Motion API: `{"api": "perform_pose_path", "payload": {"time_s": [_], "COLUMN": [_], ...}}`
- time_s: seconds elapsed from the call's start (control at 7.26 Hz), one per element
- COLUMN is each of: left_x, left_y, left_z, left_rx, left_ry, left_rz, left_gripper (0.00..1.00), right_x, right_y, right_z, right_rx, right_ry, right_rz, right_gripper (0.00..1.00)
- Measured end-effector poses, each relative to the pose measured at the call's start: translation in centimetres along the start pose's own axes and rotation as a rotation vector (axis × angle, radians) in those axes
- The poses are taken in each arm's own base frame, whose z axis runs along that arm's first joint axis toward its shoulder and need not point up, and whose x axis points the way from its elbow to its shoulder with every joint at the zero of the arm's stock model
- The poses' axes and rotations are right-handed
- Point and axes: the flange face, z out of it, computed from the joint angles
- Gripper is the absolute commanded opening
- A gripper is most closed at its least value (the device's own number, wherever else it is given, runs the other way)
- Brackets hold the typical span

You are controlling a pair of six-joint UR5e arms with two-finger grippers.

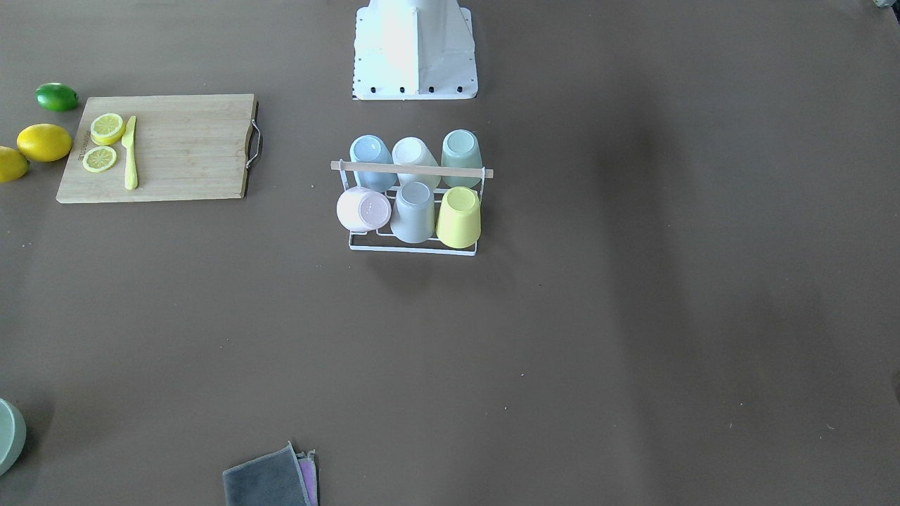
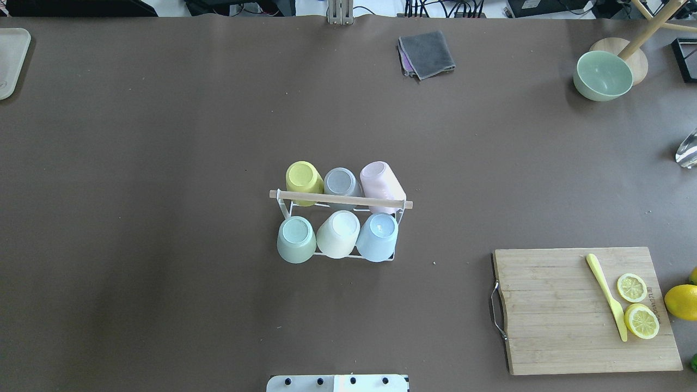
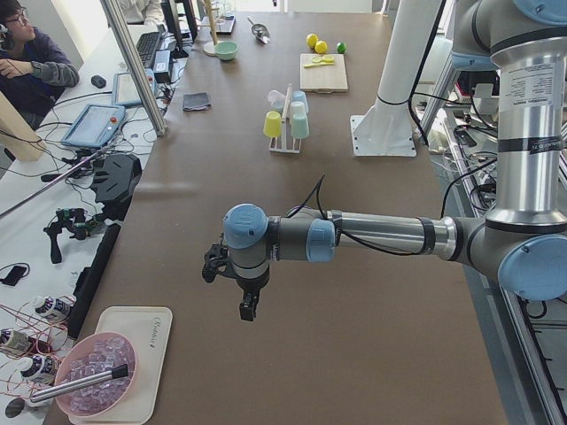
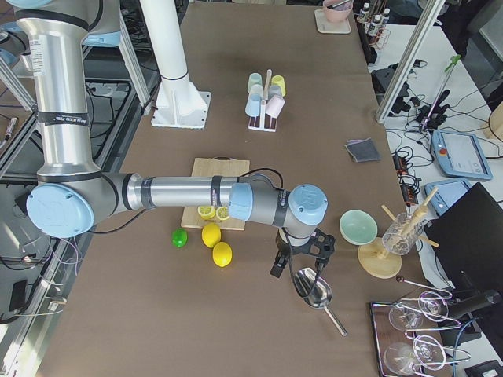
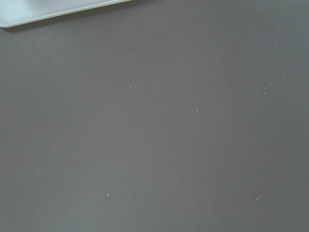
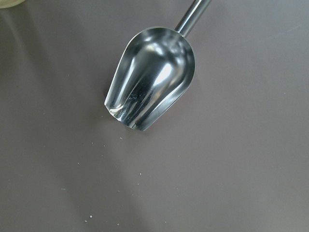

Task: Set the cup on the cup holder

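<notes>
The cup holder (image 2: 284,209) is a white wire rack with a wooden bar (image 2: 340,199) across its top, at the table's middle. It also shows in the front-facing view (image 1: 415,249). Six upturned cups sit on its prongs, among them a yellow cup (image 2: 304,179), a grey cup (image 2: 341,182) and a tilted pink cup (image 2: 381,184). My left gripper (image 3: 241,301) hangs over bare table far to the left. My right gripper (image 4: 292,267) hangs far to the right, over a metal scoop (image 6: 152,77). Only the side views show them, and both are open.
A cutting board (image 2: 582,310) holds lemon slices and a yellow knife (image 2: 605,296), with whole lemons (image 2: 680,301) beside it. A green bowl (image 2: 601,75) and a folded grey cloth (image 2: 427,53) lie at the far edge. A tray with a pink bowl (image 3: 93,385) is at the left end.
</notes>
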Motion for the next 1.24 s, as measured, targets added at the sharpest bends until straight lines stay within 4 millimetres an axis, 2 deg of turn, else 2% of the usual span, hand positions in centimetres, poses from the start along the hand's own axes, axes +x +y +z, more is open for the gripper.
{"api": "perform_pose_path", "payload": {"time_s": [1.24], "left_x": [-0.59], "left_y": [0.08], "left_z": [0.74], "left_rx": [-0.012], "left_ry": [0.002], "left_rz": [-0.01], "left_gripper": [0.98], "right_x": [0.15], "right_y": [-0.11], "right_z": [0.18], "right_rx": [-0.003], "right_ry": [0.001], "right_rz": [0.004], "right_gripper": [1.0]}}
